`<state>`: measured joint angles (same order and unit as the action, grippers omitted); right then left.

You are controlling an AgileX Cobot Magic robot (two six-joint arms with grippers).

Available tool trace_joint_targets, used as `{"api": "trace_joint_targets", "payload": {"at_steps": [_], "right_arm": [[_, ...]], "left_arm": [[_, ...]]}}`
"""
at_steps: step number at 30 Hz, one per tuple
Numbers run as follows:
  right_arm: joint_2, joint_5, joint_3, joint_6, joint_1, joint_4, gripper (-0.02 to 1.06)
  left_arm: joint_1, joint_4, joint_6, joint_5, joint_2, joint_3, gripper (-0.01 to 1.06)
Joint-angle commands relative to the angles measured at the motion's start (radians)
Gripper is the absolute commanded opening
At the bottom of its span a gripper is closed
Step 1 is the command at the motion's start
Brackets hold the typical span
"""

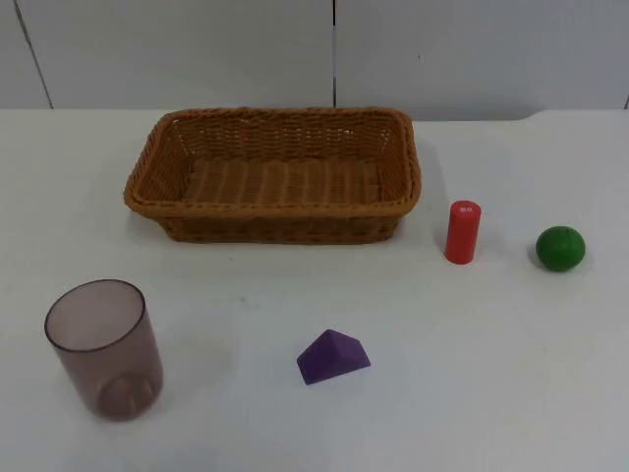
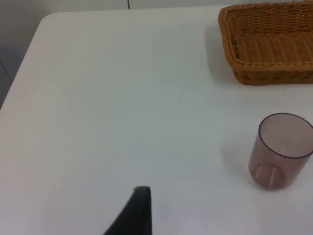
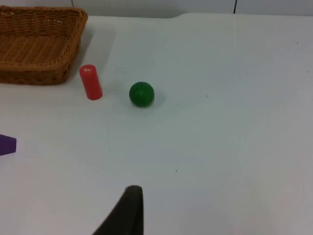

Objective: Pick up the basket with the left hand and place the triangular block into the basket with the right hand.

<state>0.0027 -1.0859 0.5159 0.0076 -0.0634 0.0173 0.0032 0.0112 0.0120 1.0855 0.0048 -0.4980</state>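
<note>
While both arms wait off the worktop [image 1: 511, 393], both claws are open. Basket [image 1: 275, 172] sits empty; purple triangular block [image 1: 333, 356] lies well in front of it.

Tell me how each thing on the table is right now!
basket: on the table, nothing in it
purple triangular block: on the table, outside the basket
clear cup: standing upright, nothing in it
red cylinder: standing on end
green ball: resting beside the cylinder, not touching it
</note>
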Motion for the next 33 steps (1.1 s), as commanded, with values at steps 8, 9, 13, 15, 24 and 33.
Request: {"api": "trace_joint_targets", "payload": {"at_steps": [8, 9, 13, 15, 24, 33], "right_arm": [[0.126, 0.122, 0.066, 0.039, -0.004, 0.007, 1.04], [0.165, 0.153, 0.087, 0.049, -0.004, 0.012, 1.04], [0.369, 0.228, 0.203, 0.111, -0.004, 0.068, 1.04], [0.419, 0.24, 0.228, 0.111, -0.004, 0.07, 1.04], [0.728, 0.304, 0.392, 0.136, -0.004, 0.077, 1.04], [0.86, 0.362, 0.459, 0.131, -0.004, 0.078, 1.04]], "left_arm": [[-0.003, -0.087, -0.133, -0.118, 0.146, -0.051, 1.05], [-0.003, -0.102, -0.168, -0.148, 0.183, -0.067, 1.05], [-0.003, -0.078, -0.197, -0.267, 0.374, -0.15, 1.05], [-0.003, -0.075, -0.199, -0.294, 0.414, -0.176, 1.05], [-0.003, -0.075, -0.154, -0.42, 0.782, -0.371, 1.05], [-0.003, 0.046, -0.076, -0.497, 1.09, -0.469, 1.05]]}}
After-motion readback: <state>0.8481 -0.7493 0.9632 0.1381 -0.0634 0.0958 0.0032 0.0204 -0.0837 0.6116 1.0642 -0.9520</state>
